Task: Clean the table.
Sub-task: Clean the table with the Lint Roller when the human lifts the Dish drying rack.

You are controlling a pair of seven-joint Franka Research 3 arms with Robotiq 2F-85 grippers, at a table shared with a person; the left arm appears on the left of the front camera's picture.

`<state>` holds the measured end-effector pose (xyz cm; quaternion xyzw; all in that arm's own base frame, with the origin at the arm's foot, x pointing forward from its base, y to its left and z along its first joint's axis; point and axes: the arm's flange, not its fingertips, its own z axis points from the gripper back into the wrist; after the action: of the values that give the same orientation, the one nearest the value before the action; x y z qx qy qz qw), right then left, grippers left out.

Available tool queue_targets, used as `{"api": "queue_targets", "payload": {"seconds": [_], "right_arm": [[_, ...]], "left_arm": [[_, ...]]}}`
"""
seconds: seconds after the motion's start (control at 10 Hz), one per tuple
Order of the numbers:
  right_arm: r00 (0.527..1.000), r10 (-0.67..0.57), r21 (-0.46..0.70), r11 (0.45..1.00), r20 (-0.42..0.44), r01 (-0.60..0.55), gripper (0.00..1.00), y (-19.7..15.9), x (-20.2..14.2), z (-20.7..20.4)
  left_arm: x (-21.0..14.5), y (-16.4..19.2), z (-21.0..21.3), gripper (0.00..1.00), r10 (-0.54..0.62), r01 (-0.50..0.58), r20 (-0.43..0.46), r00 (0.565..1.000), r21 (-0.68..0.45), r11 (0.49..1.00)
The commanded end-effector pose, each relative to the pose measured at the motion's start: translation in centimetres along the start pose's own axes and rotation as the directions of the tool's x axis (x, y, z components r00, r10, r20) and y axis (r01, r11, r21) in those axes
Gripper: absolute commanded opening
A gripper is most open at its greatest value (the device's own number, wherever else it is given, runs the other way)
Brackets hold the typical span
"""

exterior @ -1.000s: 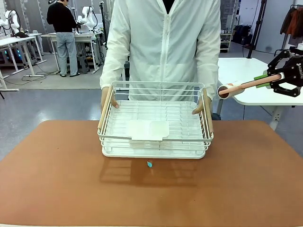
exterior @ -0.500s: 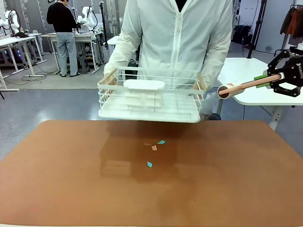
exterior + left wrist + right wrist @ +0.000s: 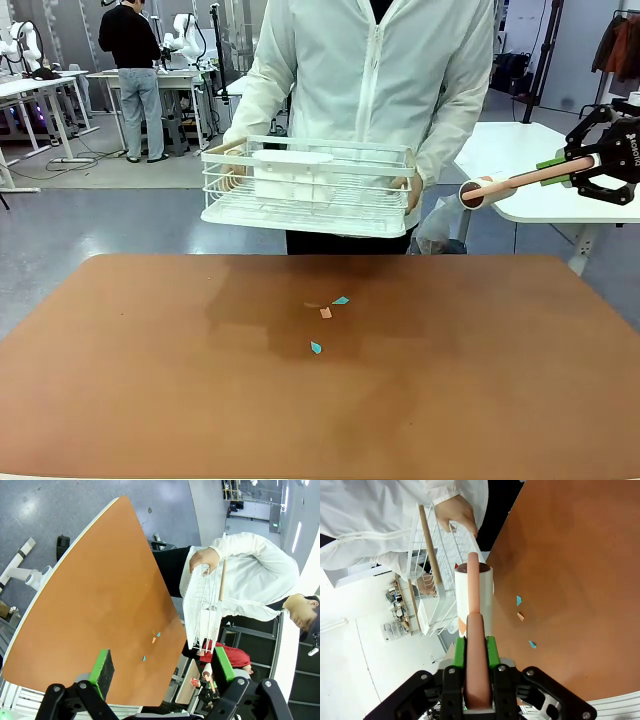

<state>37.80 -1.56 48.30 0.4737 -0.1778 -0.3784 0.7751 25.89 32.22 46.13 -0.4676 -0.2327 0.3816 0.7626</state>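
Right gripper [image 3: 556,170]: pinching the pink handle of a lint roller [image 3: 487,190], raised off the far right corner of the table [image 3: 150,380].
Left gripper [image 3: 164,666]: spread, nothing between its pads, high over the table.
Change: basket [image 3: 310,185] sat on the table 1 second ago, now lifted in the person's hands; 3 scraps [image 3: 325,313] lie mid-table.
Room: bare brown top from the scraps out to the rounded edges.

Person [image 3: 370,70] lifted wire basket [image 3: 310,195] off table [image 3: 120,380], now holds it above far edge; two more scraps [image 3: 326,313] uncovered.
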Motion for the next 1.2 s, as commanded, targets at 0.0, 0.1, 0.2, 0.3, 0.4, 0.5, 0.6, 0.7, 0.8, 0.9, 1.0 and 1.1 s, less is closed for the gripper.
{"api": "queue_targets", "payload": {"seconds": [0.0, 0.1, 0.2, 0.3, 0.4, 0.5, 0.6, 0.7, 0.8, 0.9, 1.0, 1.1], "right_arm": [[1.000, 0.002, 0.000, 1.000, -0.006, -0.002, 0.00, 0.06, -0.11, -0.02], [1.000, 0.002, 0.000, 1.000, -0.006, -0.002, 0.00, 0.06, -0.11, -0.02], [1.000, 0.002, 0.000, 1.000, -0.006, -0.002, 0.00, 0.06, -0.11, -0.02], [1.000, 0.002, 0.000, 1.000, -0.006, -0.002, 0.00, 0.06, -0.11, -0.02], [1.000, 0.002, 0.000, 1.000, -0.006, -0.002, 0.00, 0.06, -0.11, -0.02], [1.000, 0.002, 0.000, 1.000, -0.006, -0.002, 0.00, 0.06, -0.11, -0.02], [1.000, 0.002, 0.000, 1.000, -0.006, -0.002, 0.00, 0.06, -0.11, -0.02], [1.000, 0.002, 0.000, 1.000, -0.006, -0.002, 0.00, 0.06, -0.11, -0.02], [1.000, 0.002, 0.000, 1.000, -0.006, -0.002, 0.00, 0.06, -0.11, -0.02], [1.000, 0.002, 0.000, 1.000, -0.006, -0.002, 0.00, 0.06, -0.11, -0.02], [1.000, 0.002, 0.000, 1.000, -0.006, -0.002, 0.00, 0.06, -0.11, -0.02], [1.000, 0.002, 0.000, 1.000, -0.006, -0.002, 0.00, 0.06, -0.11, -0.02]], "left_arm": [[0.20, 0.04, 0.30, 1.00, -0.014, 0.014, -0.004, 1.000, -0.022, 1.000], [0.20, 0.04, 0.30, 1.00, -0.014, 0.014, -0.004, 1.000, -0.022, 1.000], [0.20, 0.04, 0.30, 1.00, -0.014, 0.014, -0.004, 1.000, -0.022, 1.000], [0.20, 0.04, 0.30, 1.00, -0.014, 0.014, -0.004, 1.000, -0.022, 1.000], [0.20, 0.04, 0.30, 1.00, -0.014, 0.014, -0.004, 1.000, -0.022, 1.000], [0.20, 0.04, 0.30, 1.00, -0.014, 0.014, -0.004, 1.000, -0.022, 1.000], [0.20, 0.04, 0.30, 1.00, -0.014, 0.014, -0.004, 1.000, -0.022, 1.000], [0.20, 0.04, 0.30, 1.00, -0.014, 0.014, -0.004, 1.000, -0.022, 1.000], [0.20, 0.04, 0.30, 1.00, -0.014, 0.014, -0.004, 1.000, -0.022, 1.000], [0.20, 0.04, 0.30, 1.00, -0.014, 0.014, -0.004, 1.000, -0.022, 1.000], [0.20, 0.04, 0.30, 1.00, -0.014, 0.014, -0.004, 1.000, -0.022, 1.000], [0.20, 0.04, 0.30, 1.00, -0.014, 0.014, -0.004, 1.000, -0.022, 1.000]]}}
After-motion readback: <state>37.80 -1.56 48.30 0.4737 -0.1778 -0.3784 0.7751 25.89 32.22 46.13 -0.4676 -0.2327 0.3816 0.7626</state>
